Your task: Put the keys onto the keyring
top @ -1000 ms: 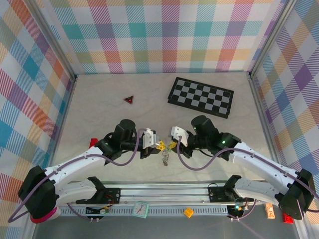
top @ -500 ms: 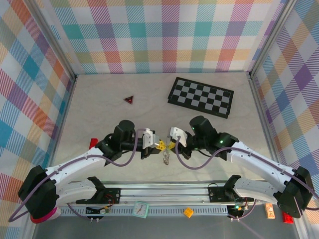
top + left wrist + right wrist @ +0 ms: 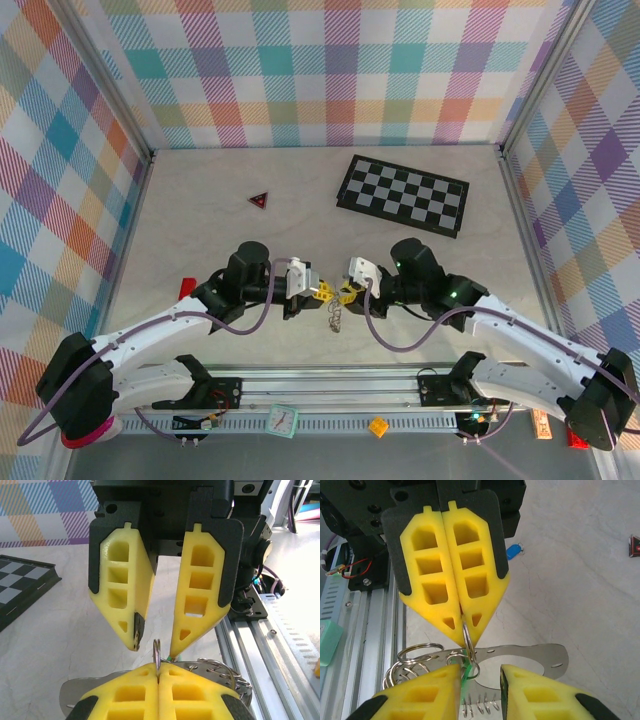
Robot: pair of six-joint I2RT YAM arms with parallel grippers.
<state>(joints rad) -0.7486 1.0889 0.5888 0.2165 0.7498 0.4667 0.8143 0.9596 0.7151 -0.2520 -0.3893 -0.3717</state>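
Keyring [image 3: 335,316] in L claw [image 3: 159,674], R claw [image 3: 480,672] parted

The keyring [image 3: 468,632] is thin bright metal, glossy, its wire loops catching the light. The plate [image 3: 535,661] is smooth polished steel with a soft mirror sheen. The fingers [image 3: 120,597] are yellow, matt and faintly grainy (moulded plastic or dense foam, hard to say) on matt black plastic backs. The table [image 3: 560,580] is pale, matt and mottled, with fine hairline marks. The rail [image 3: 280,630] is brushed aluminium — dull satin. The blue key [image 3: 515,550] has a head of glossy plastic.
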